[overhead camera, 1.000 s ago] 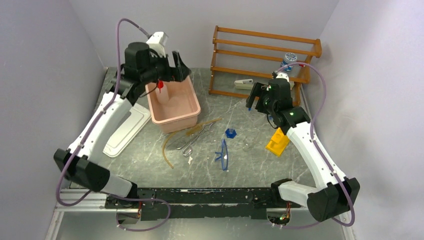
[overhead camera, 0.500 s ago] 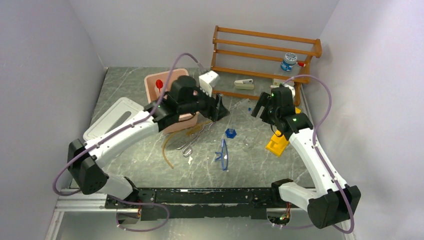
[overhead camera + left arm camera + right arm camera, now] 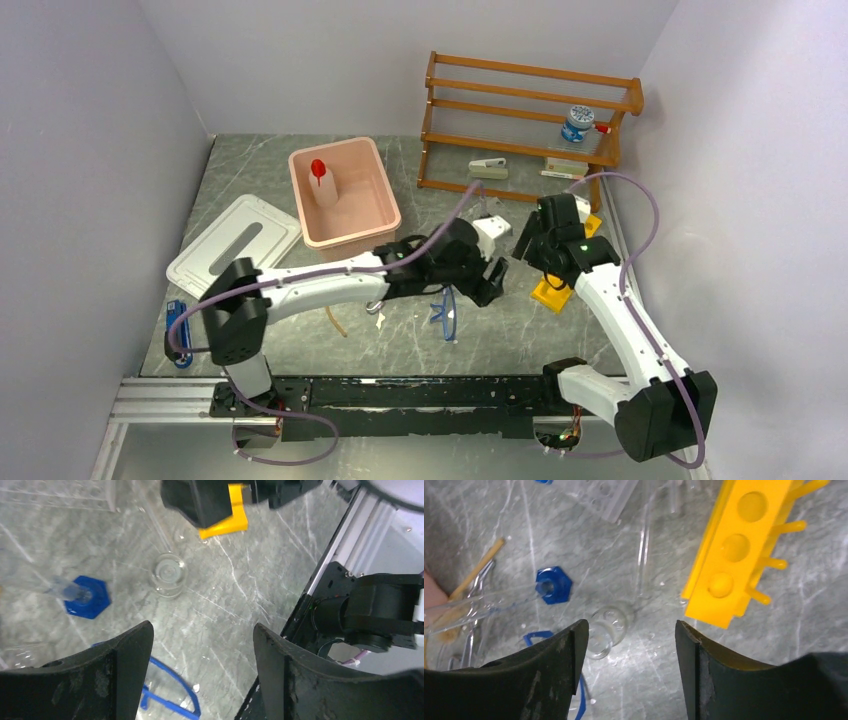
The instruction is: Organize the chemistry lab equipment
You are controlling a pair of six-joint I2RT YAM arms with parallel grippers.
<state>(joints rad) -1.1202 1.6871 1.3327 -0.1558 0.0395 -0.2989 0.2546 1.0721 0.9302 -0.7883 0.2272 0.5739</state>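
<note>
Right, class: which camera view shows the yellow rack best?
The right wrist view: the yellow rack fills the upper right, its holes and pegs clear. The left wrist view shows only a corner up top; the top view, a small piece beside the right arm.

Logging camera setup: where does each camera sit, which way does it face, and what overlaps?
Top external: above and behind the bases, facing down on the table; both arms show.
Left wrist: on the left arm, facing down through the open left gripper, both fingers showing, at the small glass and blue hexagonal piece.
Right wrist: on the right arm, facing down through the open right gripper, both fingers showing, at the yellow holed rack.
Shared: both wrist views hold all three items.
</note>
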